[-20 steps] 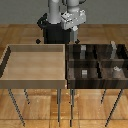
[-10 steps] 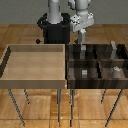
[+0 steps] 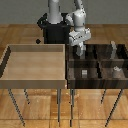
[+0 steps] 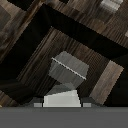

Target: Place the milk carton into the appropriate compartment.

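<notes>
Item: milk carton (image 4: 70,70), grey box below my gripper (image 3: 80,49), over a dark wooden compartment (image 4: 45,60) of the divided bin (image 3: 97,75). I read the fingers as clamped on it. Light wooden bin (image 3: 35,62) on the exterior view's left.

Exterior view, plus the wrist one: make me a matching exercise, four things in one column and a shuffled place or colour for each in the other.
Things:
1. light wooden bin
2. dark divided bin
3. gripper
4. milk carton

Place or colour:
A. on the exterior view's right
B. pale grey
C. on the exterior view's left
D. above the dark bin, on its robot side

Pairs: 1-C, 2-A, 3-D, 4-B
</notes>
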Motion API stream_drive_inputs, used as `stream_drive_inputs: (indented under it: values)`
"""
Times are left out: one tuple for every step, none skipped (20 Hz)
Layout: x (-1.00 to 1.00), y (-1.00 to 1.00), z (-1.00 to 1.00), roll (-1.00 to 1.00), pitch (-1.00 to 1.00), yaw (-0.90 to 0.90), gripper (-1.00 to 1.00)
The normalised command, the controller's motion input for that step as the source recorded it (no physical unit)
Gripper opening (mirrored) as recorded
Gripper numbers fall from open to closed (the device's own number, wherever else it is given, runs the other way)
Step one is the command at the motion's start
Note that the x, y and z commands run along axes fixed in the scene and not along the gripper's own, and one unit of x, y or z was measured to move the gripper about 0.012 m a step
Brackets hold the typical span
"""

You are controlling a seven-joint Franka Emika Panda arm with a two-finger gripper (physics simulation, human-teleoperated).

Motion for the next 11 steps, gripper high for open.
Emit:
stream_drive_inputs:
  values:
    - [0.00, 0.00, 0.00, 0.00, 0.00, 0.00, 1.00]
    - [0.00, 0.00, 0.00, 0.00, 0.00, 0.00, 1.00]
    - [0.00, 0.00, 0.00, 0.00, 0.00, 0.00, 1.00]
    - [0.00, 0.00, 0.00, 0.00, 0.00, 0.00, 1.00]
    - [0.00, 0.00, 0.00, 0.00, 0.00, 0.00, 1.00]
    - [0.00, 0.00, 0.00, 0.00, 0.00, 0.00, 1.00]
    - [0.00, 0.00, 0.00, 0.00, 0.00, 0.00, 1.00]
    - [0.00, 0.00, 0.00, 0.00, 0.00, 0.00, 1.00]
    - [0.00, 0.00, 0.00, 0.00, 0.00, 0.00, 1.00]
    - [0.00, 0.00, 0.00, 0.00, 0.00, 0.00, 1.00]
    - [0.00, 0.00, 0.00, 0.00, 0.00, 0.00, 1.00]
